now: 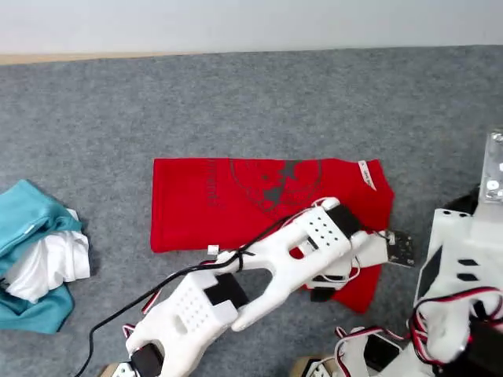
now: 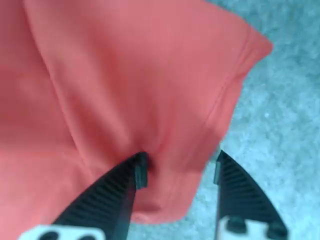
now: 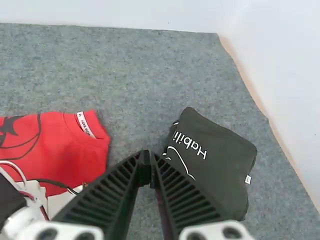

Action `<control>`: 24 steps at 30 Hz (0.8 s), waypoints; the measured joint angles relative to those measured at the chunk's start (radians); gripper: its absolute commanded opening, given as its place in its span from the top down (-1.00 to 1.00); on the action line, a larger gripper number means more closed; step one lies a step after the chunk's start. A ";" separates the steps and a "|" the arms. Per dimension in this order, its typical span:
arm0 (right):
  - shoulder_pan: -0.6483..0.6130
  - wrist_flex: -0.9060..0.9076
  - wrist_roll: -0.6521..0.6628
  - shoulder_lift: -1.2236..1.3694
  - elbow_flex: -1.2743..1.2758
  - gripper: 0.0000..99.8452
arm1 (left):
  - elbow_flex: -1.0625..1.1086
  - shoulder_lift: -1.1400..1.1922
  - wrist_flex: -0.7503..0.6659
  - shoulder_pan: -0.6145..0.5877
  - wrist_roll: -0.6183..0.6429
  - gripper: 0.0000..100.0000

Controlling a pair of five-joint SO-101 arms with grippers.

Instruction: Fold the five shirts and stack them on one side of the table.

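Noted left arm [image 1: 267,271] stretched low on a diagonal from the near edge of the tabletop [image 1: 236,102], wrist over the near right part of the red shirt [image 1: 228,200]. Noted right arm [image 1: 456,306] drawn up at the right edge, cut off by the frame.

Left wrist view: found left tool [image 2: 180,162] with jaws spread and a bulge of red cloth between them, one finger [image 2: 125,192] down on the cloth, the other over bare grey cover just past the hem. Not clamped.

Right wrist view: found right tool [image 3: 150,167] with fingers pressed together, nothing between, held above the grey cover between the red shirt's collar and a folded dark shirt [image 3: 215,160]. Dark shirt lying near the tabletop's corner, beside the wall [image 3: 280,75].

High view: logged red shirt flat mid-tabletop, print up, label toward the right. Logged teal shirt [image 1: 31,212] and white shirt [image 1: 47,263] bunched together at the left edge, partly cut off.

Cannot make out the red shirt's near right corner under the left arm.
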 measured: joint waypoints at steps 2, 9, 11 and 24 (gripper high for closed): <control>0.000 0.000 0.000 0.000 0.000 0.97 | -0.026 0.017 0.000 -0.002 0.000 0.55; 0.000 0.000 0.000 0.000 0.000 0.97 | -0.127 0.094 0.023 -0.005 0.009 0.62; 0.000 0.000 0.000 0.000 0.000 0.97 | -0.163 0.117 0.044 -0.005 0.012 0.73; 0.000 0.000 0.000 0.000 0.000 0.97 | -0.443 0.264 0.221 0.003 0.015 0.99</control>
